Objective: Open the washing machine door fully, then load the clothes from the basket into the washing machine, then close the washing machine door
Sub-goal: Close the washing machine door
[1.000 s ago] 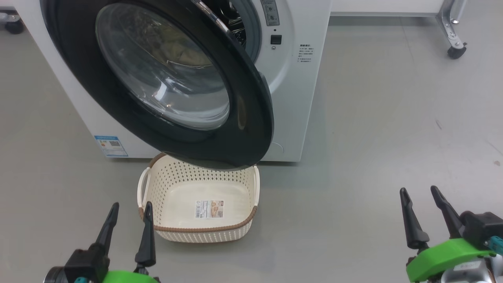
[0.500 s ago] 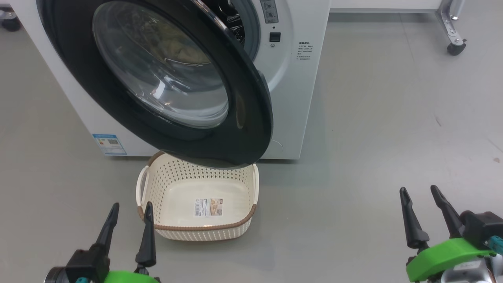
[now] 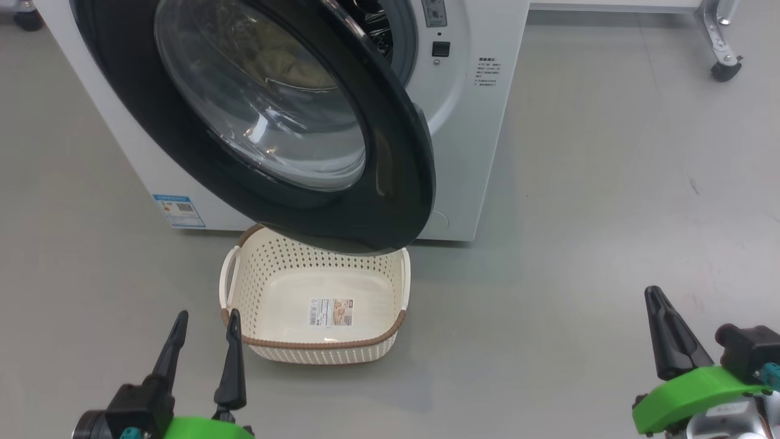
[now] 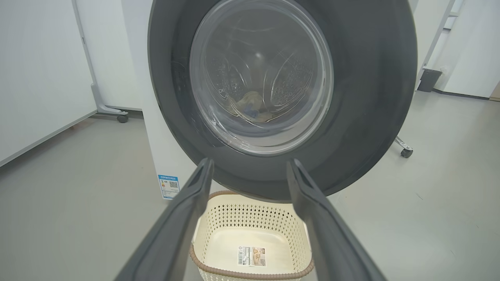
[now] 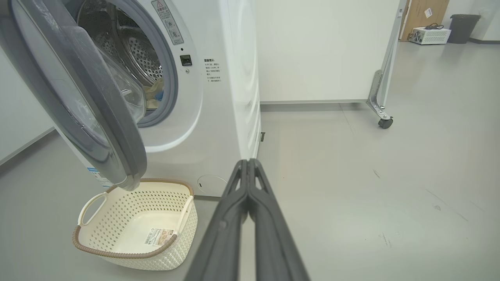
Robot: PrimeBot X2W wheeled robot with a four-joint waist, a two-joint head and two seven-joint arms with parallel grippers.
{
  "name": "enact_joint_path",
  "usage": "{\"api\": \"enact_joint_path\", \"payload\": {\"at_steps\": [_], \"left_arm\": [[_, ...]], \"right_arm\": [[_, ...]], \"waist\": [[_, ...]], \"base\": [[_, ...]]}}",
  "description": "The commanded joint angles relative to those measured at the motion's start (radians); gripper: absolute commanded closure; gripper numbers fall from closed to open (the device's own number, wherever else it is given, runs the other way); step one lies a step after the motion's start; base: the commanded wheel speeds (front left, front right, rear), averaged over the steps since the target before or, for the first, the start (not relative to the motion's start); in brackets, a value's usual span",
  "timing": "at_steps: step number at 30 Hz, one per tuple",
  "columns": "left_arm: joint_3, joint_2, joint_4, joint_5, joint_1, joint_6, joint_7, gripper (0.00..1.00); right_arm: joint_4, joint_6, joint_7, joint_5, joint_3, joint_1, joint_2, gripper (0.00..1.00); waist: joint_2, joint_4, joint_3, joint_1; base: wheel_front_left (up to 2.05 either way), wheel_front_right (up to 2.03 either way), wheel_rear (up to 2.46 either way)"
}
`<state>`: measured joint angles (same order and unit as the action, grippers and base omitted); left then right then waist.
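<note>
Standing on smooth grey floor, washing machine; door hanging half-open above basket; clothes lying inside drum; white wheeled partition standing near machine; left claw hovering spread wide, right claw hovering pressed shut, gripping nothing.

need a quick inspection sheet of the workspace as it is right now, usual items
surface: grey floor, a few faint marks.
job's things: washing machine with its door partly open, swung out above the basket; no clothes in the basket, a label on its bottom; clothes lie in the drum.
clutter: nothing seen.
grippers: left gripper open, holding nothing; right gripper with fingers shut together, holding nothing.
cables: nothing seen.
surroundings: white panel on a castor beside the machine; dark bin far off.
</note>
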<state>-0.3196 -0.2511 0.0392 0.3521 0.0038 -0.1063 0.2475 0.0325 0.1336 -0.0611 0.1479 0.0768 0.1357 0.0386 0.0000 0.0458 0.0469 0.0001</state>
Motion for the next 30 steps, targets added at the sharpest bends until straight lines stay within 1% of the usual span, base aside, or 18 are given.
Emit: {"api": "enact_joint_path", "payload": {"at_steps": [1, 7, 11, 17, 22, 26, 30], "left_arm": [[0.038, -0.007, -0.031, -0.008, -0.055, 0.0, 0.014, 0.0], [0.043, 0.004, -0.044, -0.02, -0.071, 0.009, 0.014, 0.0], [0.05, 0.013, -0.049, -0.028, -0.082, 0.015, 0.014, 0.0], [0.046, 0.037, -0.043, -0.042, -0.101, 0.036, 0.014, 0.0], [0.038, 0.061, -0.029, -0.054, -0.122, 0.057, 0.014, 0.0], [0.039, 0.076, -0.02, -0.063, -0.13, 0.07, 0.014, 0.0], [0.035, 0.095, -0.014, -0.079, -0.145, 0.091, 0.014, 0.0]], "right_arm": [[0.03, -0.003, 0.002, -0.007, -0.014, -0.052, 0.012, 1.0], [0.02, -0.003, 0.004, -0.021, -0.017, -0.087, 0.012, 1.0], [0.018, -0.003, 0.006, -0.03, -0.042, -0.121, 0.012, 1.0], [0.005, -0.003, 0.017, -0.029, -0.152, -0.181, 0.012, 1.0], [-0.033, -0.003, 0.017, -0.027, -0.244, -0.244, 0.012, 1.0], [-0.057, -0.003, 0.009, -0.018, -0.316, -0.318, 0.012, 1.0], [-0.101, -0.003, 0.012, -0.016, -0.363, -0.421, 0.014, 1.0]], "waist": [[0.0, 0.006, 0.004, -0.0001], [0.0, 0.034, 0.023, -0.0001], [0.0, 0.057, 0.04, -0.0001], [0.0, 0.104, 0.06, -0.0001], [0.0, 0.152, 0.074, -0.0001], [0.0, 0.181, 0.079, -0.0001], [0.0, 0.22, 0.089, -0.0001]], "base": [[0.0, 0.0, 0.0], [0.0, 0.0, 0.0], [0.0, 0.0, 0.0], [0.0, 0.0, 0.0], [0.0, 0.0, 0.0], [0.0, 0.0, 0.0], [0.0, 0.0, 0.0]]}}
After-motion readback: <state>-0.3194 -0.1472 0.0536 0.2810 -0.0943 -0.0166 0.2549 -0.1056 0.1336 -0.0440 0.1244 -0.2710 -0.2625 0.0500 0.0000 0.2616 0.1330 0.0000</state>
